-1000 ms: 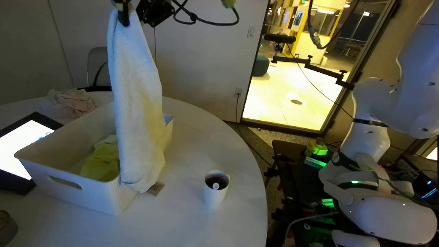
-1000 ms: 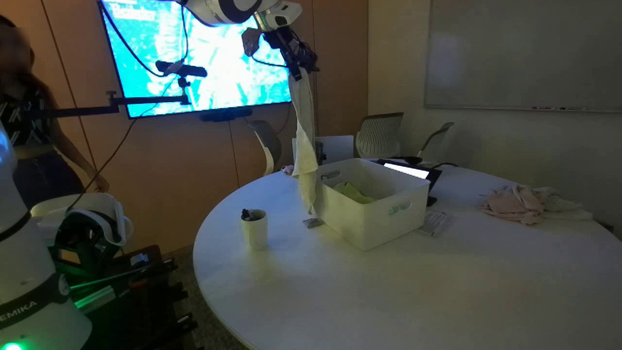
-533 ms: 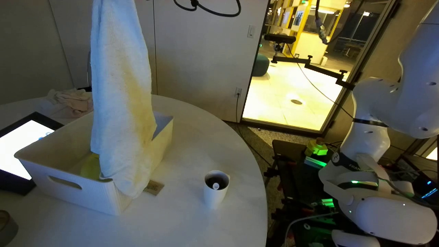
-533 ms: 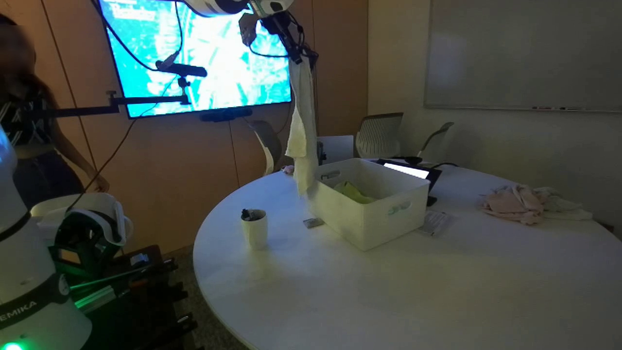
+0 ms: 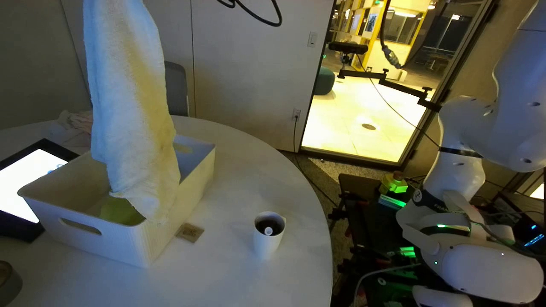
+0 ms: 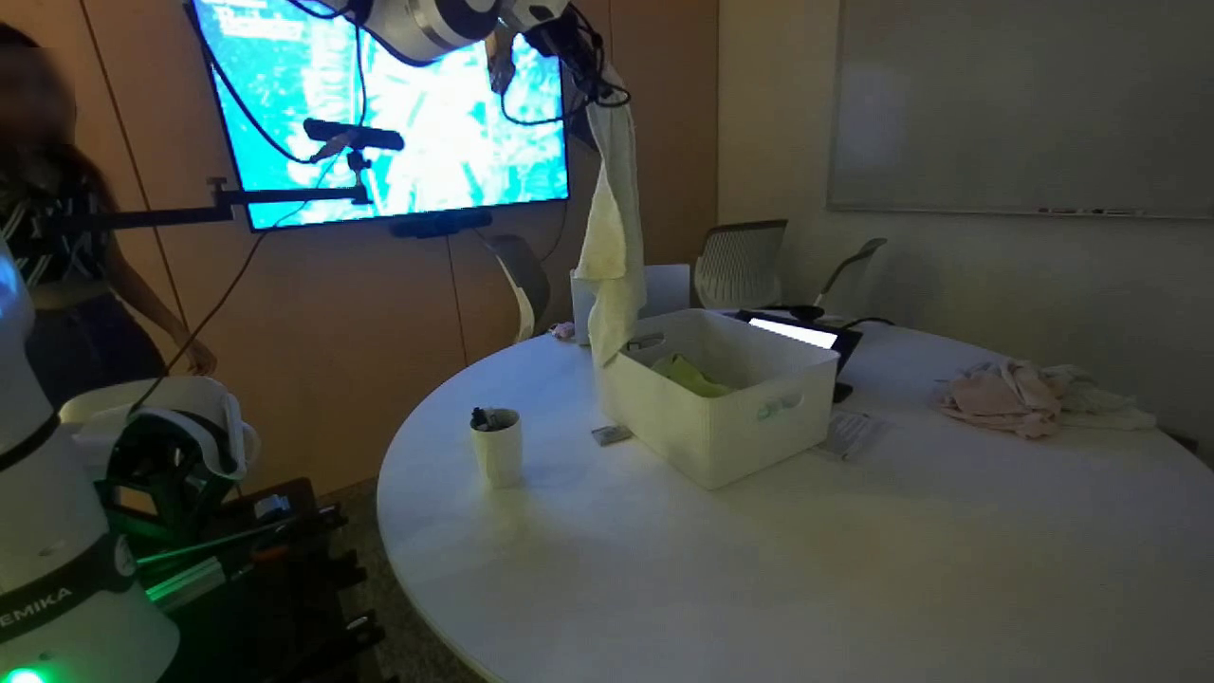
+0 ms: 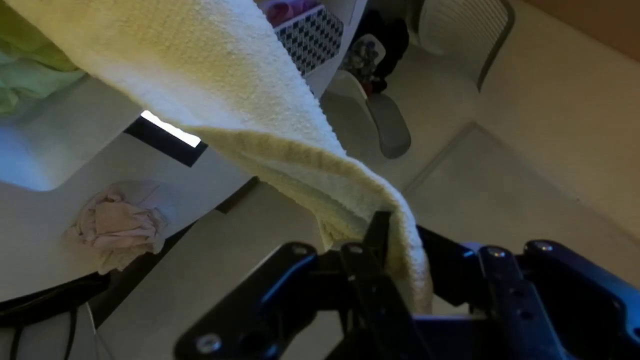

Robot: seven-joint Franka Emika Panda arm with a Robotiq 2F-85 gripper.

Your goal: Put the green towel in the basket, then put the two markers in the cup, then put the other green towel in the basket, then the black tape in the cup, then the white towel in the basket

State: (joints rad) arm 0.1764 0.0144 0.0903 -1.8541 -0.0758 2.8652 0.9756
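My gripper [image 7: 402,235] is shut on the top of the white towel [image 7: 225,85] in the wrist view. In an exterior view the gripper [image 6: 602,90] is high up; the towel [image 6: 616,218] hangs down to the white basket's [image 6: 759,441] rim. In an exterior view the towel [image 5: 128,111] overlaps the basket [image 5: 94,247], its lower end at the cup-side rim. Yellow-green cloth [image 5: 121,212] lies inside the basket; pale green cloth [image 7: 40,77] shows there too. The white cup [image 5: 265,247] stands upright, holding a white-tipped thing [image 5: 268,231] and dark things, not clear which.
A small printed card [image 5: 190,233] lies between basket and cup. A lit tablet [image 5: 30,187] stands beside the basket. A pinkish cloth pile [image 6: 1005,398] lies on the table. A grey-brown roll [image 5: 9,283] is cut off at an exterior view's edge. A person [image 6: 66,247] stands behind.
The towel has risen in my grip and swung left across the basket in an exterior view. Its lower end has gone from beside the basket, near the table, up to rim height.
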